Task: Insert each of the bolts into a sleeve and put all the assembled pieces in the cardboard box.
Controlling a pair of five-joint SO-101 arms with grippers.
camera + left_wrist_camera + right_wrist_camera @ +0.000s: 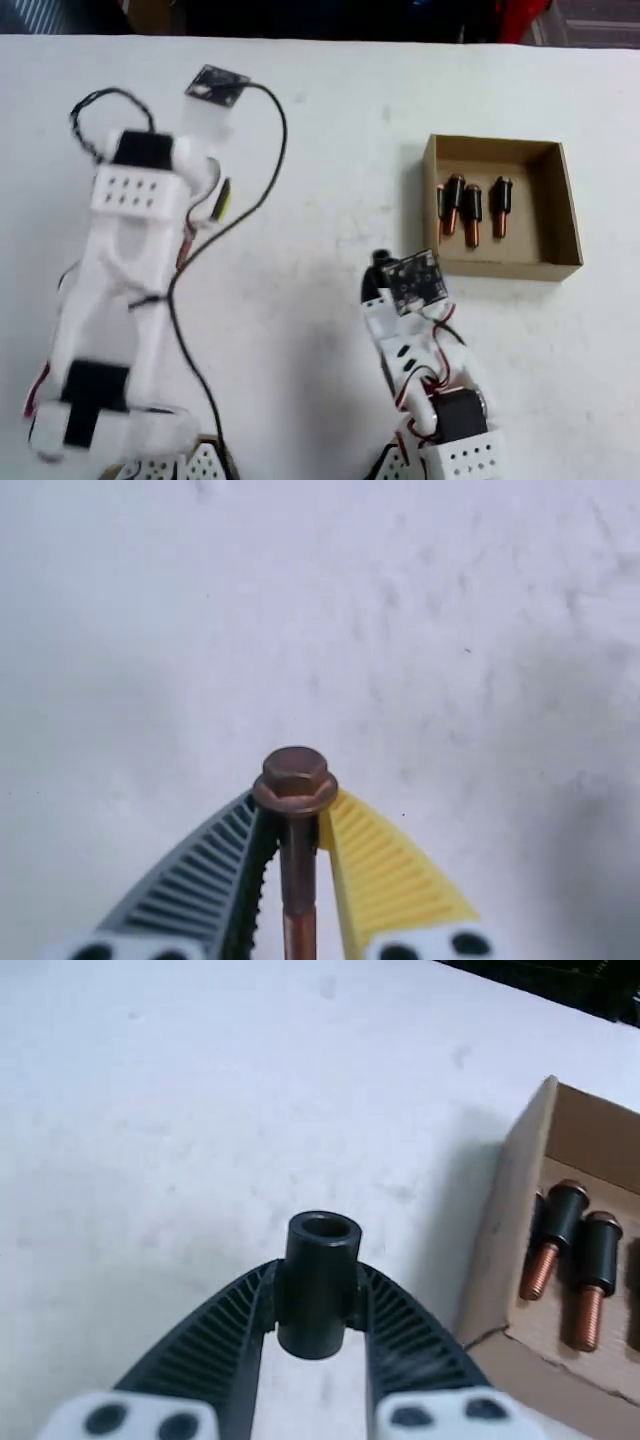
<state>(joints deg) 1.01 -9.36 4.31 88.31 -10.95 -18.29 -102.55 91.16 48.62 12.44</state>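
1. The left gripper [296, 818], with one grey and one yellow ribbed finger, pinches the shank of a copper-coloured metal bolt [295, 780] just below its hexagonal flanged head. It holds the bolt over the white surface [320, 120], well apart from the brown open-topped cardboard box [510, 268].
2. The right gripper [317, 1272], with black ribbed fingers, clamps a black cylindrical sleeve [320, 1285] just beside the near corner of the box. The bore at the sleeve's free end is open.
3. At least three assembled pieces [472, 212] lie inside the box, side by side.
4. Hazard: the bolt and sleeve are well apart and not on a common axis. If the bolt tip meets the sleeve rim off-centre, the bolt is likely to pivot in its narrow pinch.
5. Hazard: an axial push may slide the round sleeve out between the fingers.
6. Hazard: the right gripper is close to the box wall, so a sideways swing could shift the box.
7. For grip detail and bore orientation, consult the wrist views. For the spacing between the arms and the count of pieces in the box, consult the high view.
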